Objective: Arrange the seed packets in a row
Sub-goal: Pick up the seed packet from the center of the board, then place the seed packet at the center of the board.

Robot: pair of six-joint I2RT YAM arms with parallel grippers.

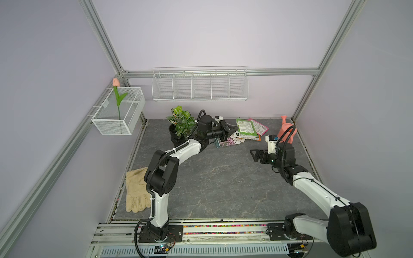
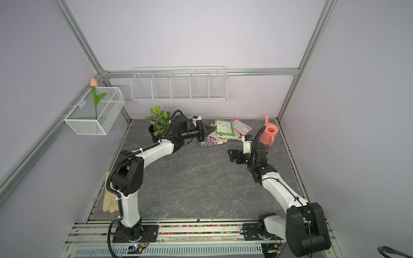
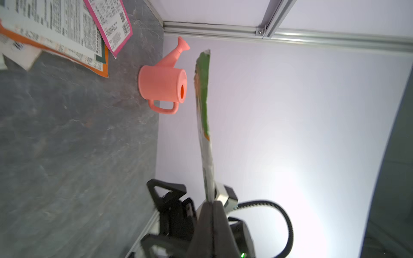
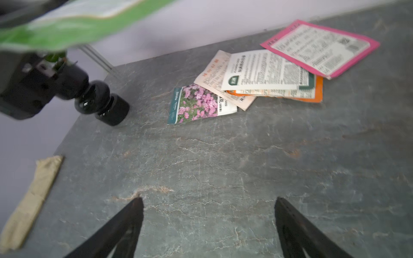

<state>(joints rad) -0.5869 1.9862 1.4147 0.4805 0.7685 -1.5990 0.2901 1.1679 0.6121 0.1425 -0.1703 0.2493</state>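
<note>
- Six seed packets in play: one is up in the air and five lie on the bench [image 1: 223, 178].
- Left fingers [image 1: 232, 129] are pressed tight on one edge of the green packet [image 1: 245, 128], pinching it clear of the bench. The left wrist view catches it edge-on, sticking straight out from the tips.
- In both top views the green packet hangs over the far pile, its text side up.
- Below it, the five overlap in a loose fan near the back wall. The pink-bordered packet [image 4: 321, 48] is at one end, and the white-backed packet [image 4: 266, 69] lies in the middle over the orange packet [image 4: 314, 95]. Next comes the pale packet [image 4: 212, 76] with red print, and the pink-flower packet [image 4: 196, 103] is face up at the other end.
- Right fingers [image 4: 127, 223] are spread wide with nothing between them, low over bare bench and apart from the pile.
- The watering can [image 1: 287, 131] stands in the far right corner beside the pile. The potted plant [image 1: 182, 121] sits far left, and the beige glove [image 1: 135, 192] lies at the bench's left edge.
</note>
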